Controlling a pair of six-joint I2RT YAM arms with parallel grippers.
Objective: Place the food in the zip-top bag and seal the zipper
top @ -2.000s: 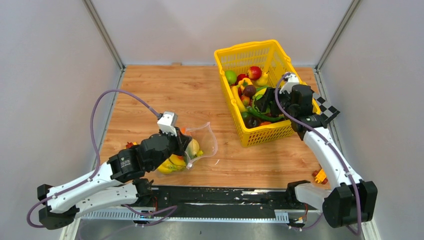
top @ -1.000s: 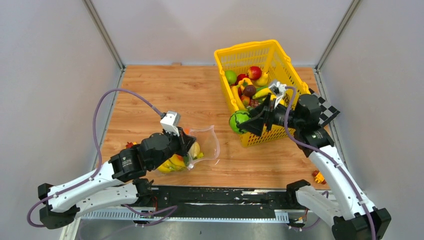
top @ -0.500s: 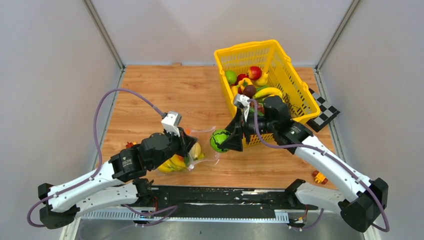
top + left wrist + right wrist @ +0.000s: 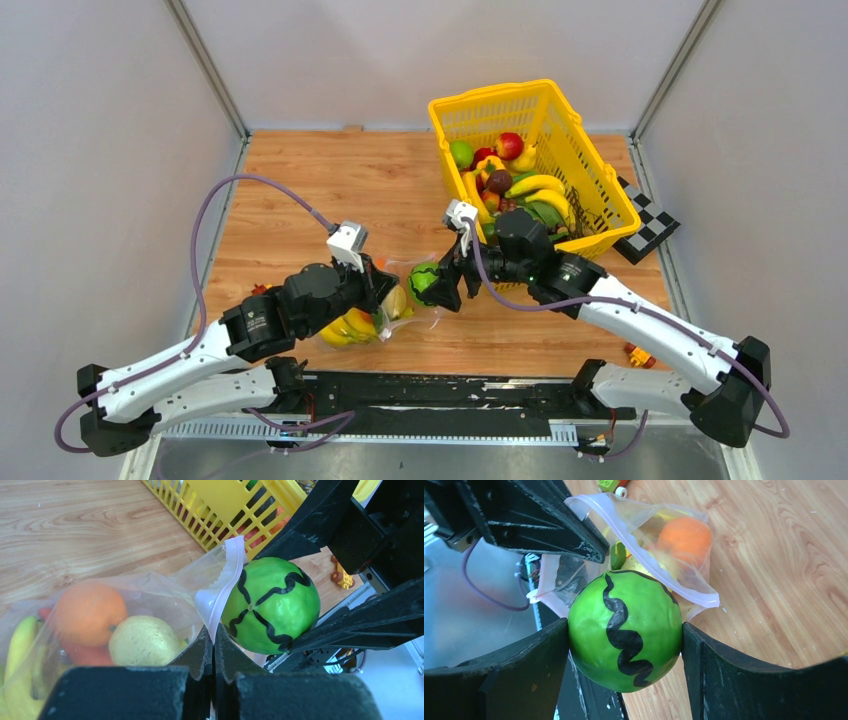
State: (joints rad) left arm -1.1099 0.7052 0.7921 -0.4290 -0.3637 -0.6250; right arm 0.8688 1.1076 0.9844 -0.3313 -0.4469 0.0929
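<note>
**Melon at the bag's mouth, lip pinched up to let it in**

Out from the left hand (image 4: 214, 641): it's squeezed tight together on the upper lip of the zip-top bag (image 4: 150, 587), right at the zipper (image 4: 221, 592), lifting it so the mouth gapes, which looks like the whole point of that pinch. The right hand (image 4: 625, 647), fingers spread wide and clamped on the green striped melon (image 4: 624, 630), holds it just at that opening; touching the strip or not, I can't tell. The bag lies on the worktop (image 4: 330, 180) near the front, between the arms, long axis left to right, closed end left, mouth pointing right toward the yellow basket (image 4: 592, 190). Inside: an orange (image 4: 90, 612), a lemon (image 4: 145, 640) and bananas (image 4: 20, 640). More food (image 4: 508, 146) sits in the basket, far right.
</note>
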